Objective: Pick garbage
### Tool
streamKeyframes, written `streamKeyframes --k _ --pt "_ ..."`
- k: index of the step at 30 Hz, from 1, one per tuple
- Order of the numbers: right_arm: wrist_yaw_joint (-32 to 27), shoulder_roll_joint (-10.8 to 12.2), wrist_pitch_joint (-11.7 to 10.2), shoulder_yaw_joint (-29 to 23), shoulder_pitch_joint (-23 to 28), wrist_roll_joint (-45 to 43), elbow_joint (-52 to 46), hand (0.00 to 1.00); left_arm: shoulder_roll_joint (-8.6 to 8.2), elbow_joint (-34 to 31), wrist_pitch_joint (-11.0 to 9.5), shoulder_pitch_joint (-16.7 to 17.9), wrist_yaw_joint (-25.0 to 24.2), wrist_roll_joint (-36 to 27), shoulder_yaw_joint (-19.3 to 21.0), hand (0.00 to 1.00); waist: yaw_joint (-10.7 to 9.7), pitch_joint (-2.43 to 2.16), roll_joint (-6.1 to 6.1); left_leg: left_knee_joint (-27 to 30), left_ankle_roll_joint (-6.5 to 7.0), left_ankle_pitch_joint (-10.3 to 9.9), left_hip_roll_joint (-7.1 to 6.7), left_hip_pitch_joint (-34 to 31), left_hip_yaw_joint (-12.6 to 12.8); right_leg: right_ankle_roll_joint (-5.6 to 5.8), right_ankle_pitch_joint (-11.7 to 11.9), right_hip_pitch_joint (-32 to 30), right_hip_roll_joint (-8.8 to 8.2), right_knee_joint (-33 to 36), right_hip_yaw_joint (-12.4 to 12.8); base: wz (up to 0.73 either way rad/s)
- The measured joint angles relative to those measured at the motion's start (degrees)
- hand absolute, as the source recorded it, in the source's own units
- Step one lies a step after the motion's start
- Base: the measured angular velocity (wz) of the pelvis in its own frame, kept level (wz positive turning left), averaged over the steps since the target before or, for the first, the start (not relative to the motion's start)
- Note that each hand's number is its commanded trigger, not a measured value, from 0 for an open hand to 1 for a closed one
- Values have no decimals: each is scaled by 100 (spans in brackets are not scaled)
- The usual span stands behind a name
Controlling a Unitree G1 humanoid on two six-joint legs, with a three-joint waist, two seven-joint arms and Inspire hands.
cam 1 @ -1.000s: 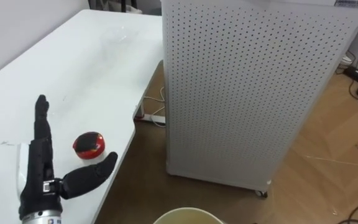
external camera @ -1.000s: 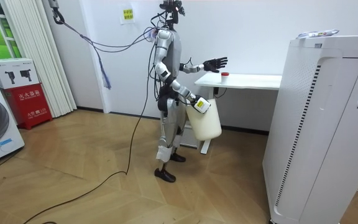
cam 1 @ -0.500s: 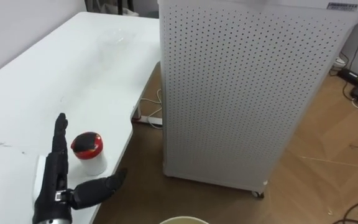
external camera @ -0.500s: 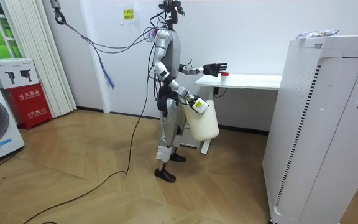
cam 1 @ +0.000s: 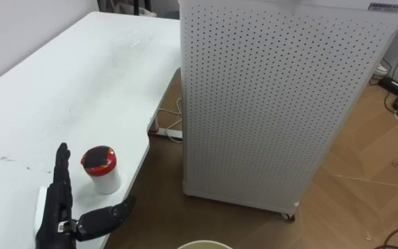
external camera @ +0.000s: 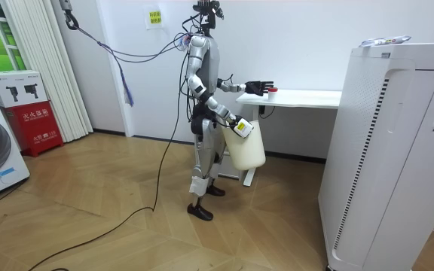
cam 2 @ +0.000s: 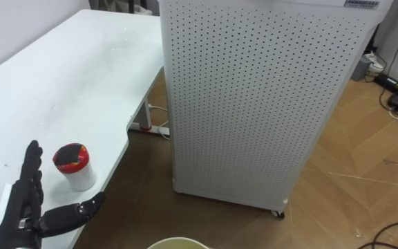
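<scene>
Red-lidded cup (cam 1: 101, 168) near table (cam 1: 81, 76) edge, left hand (cam 1: 55, 214) beside, fingers (cam 1: 63, 169) straight.

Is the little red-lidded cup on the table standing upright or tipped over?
Upright. The cup stands on its base near the edge of the table, red lid on top; the left hand beside it has straight fingers.

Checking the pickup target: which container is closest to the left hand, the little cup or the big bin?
The red-lidded white cup, upright on the table right beside the open left hand; the cream bin is off the table.
</scene>
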Motion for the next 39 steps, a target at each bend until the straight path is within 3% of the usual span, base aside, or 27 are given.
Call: streamKeyframes --k 4,14,21,27,32,39 --pt "-5 0 0 0 0 1 -9 100 0 143 6 0 7 -6 0 0 -3 -24 39 4 0 0 0 3 2 0 0 5 0 0 -2 0" --pt "-4 2 0 5 5 -3 -16 100 -28 227 112 -2 57 -184 4 0 -22 -28 72 -2 0 0 0 30 4 0 0 20 -1 3 1 0" --pt "0 11 0 17 19 -24 -16 100 -90 227 113 -107 185 -278 5 0 -46 26 1 -22 -1 0 4 47 3 0 0 34 2 2 -13 0" --pt "-21 9 0 36 129 -20 -16 100 -88 226 112 -353 485 -284 4 0 -54 32 8 -23 -1 0 3 65 6 0 0 54 -2 -8 -10 0" --pt "-104 4 0 154 141 -20 -16 100 -89 230 112 -367 657 -291 -3 0 -140 52 40 -29 -1 -1 5 100 4 0 0 93 -2 -17 -11 0" --pt "-128 3 1 175 222 -20 -16 100 -90 230 112 -366 684 -401 -22 0 -160 47 62 -20 -1 -1 5 99 13 -1 0 92 -2 -12 -4 0"
